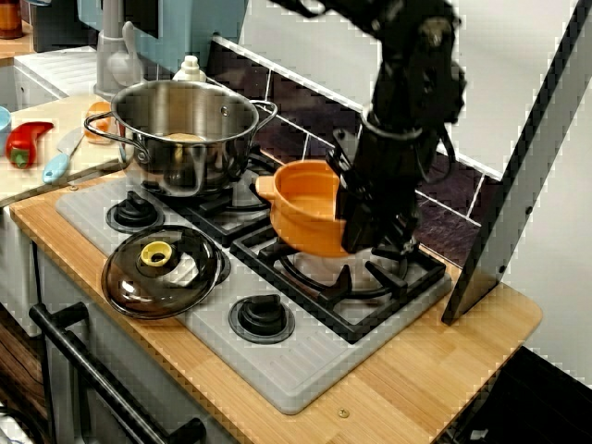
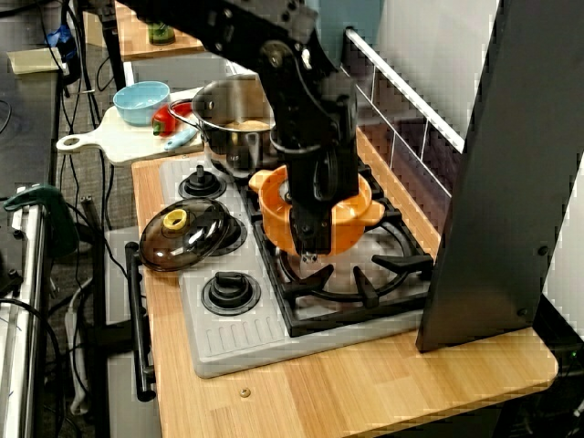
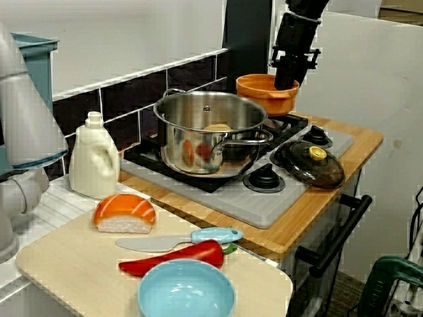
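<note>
Pincer (image 1: 370, 231) over the stove: grips the orange pot (image 1: 305, 208) by its rim, pressed together on the wall. Holds the pot tilted and clear of the black burner grate (image 1: 421, 273) straight below the pincer. Shows, in the view from the stove's front corner, the pot's stub handle pointing away from the pincer toward a steel pot (image 1: 190, 129) on the next burner. Hangs near that steel pot, apart from it. Looks down, in the high view along the counter, on a smoked-glass lid (image 2: 187, 235) with a yellow knob, leaning tilted on a burner dial, well out from the pincer at the stove's front edge, between two burner dials (image 2: 225, 292). Dips, in the view across the cutting board (image 3: 59, 264), into the orange pot from above, beyond the steel pot. Farthest from the pincer, past the steel pot: a white bottle (image 3: 94, 158), then the cutting board with a sushi piece (image 3: 124, 212), a blue-handled knife (image 3: 178, 239), a red pepper (image 3: 175, 257) and a blue bowl (image 3: 186, 294).
</note>
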Controlling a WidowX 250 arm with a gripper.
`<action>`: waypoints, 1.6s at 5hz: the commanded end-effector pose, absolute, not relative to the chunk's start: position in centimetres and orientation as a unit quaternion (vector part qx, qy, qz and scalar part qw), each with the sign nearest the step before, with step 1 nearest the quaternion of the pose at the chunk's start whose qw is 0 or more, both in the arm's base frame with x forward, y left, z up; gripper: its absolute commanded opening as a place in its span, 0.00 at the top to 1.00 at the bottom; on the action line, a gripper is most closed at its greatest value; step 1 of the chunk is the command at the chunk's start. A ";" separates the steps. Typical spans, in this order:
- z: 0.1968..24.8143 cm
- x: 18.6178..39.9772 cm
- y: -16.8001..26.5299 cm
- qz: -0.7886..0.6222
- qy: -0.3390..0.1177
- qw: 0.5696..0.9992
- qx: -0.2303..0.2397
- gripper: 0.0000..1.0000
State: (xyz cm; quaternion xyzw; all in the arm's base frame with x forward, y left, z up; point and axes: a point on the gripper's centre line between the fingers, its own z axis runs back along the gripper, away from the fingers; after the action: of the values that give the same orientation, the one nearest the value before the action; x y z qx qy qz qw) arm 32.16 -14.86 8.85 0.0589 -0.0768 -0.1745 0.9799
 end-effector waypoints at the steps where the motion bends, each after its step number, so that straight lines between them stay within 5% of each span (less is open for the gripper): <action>1: 9.8 34.9 -14.4 -0.163 -0.109 0.979 0.058 1.00; 8: 10.4 33.4 -14.7 -0.160 -0.110 0.979 0.053 1.00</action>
State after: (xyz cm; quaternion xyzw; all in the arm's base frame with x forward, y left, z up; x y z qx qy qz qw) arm 33.60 -14.86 8.00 0.0619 -0.0757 -0.1574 0.9827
